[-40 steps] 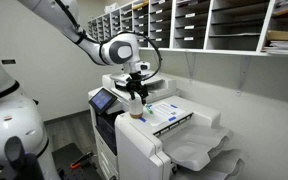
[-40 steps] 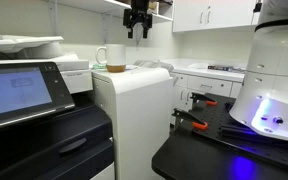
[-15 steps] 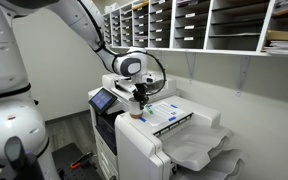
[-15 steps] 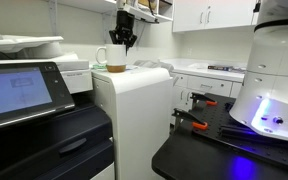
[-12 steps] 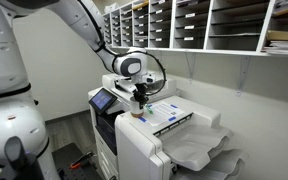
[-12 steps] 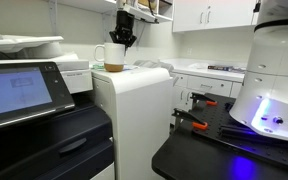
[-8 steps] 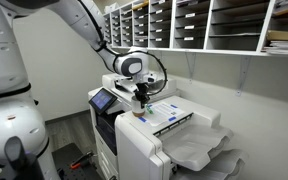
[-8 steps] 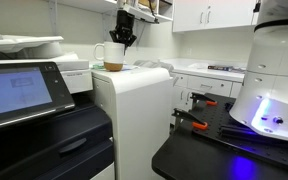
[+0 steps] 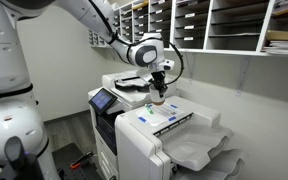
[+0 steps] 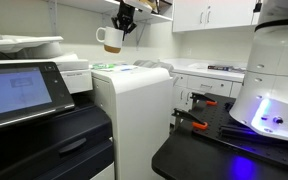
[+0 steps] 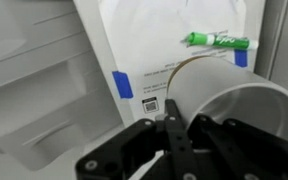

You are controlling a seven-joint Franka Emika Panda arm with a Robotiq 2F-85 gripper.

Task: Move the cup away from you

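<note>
Gripping the cup (image 10: pixel 110 39) at its rim, the gripper (image 10: pixel 119 27) is closed on it and holds it upright in the air above the white printer (image 10: pixel 134 100). It hangs clear of the top, probably so it can be carried toward the far side without dragging. In the wrist view, a paper sheet (image 11: pixel 164 30), blue tape (image 11: pixel 127 83) and a green marker (image 11: pixel 219 40) lie below. Their print and a small label are too blurred to read.
</note>
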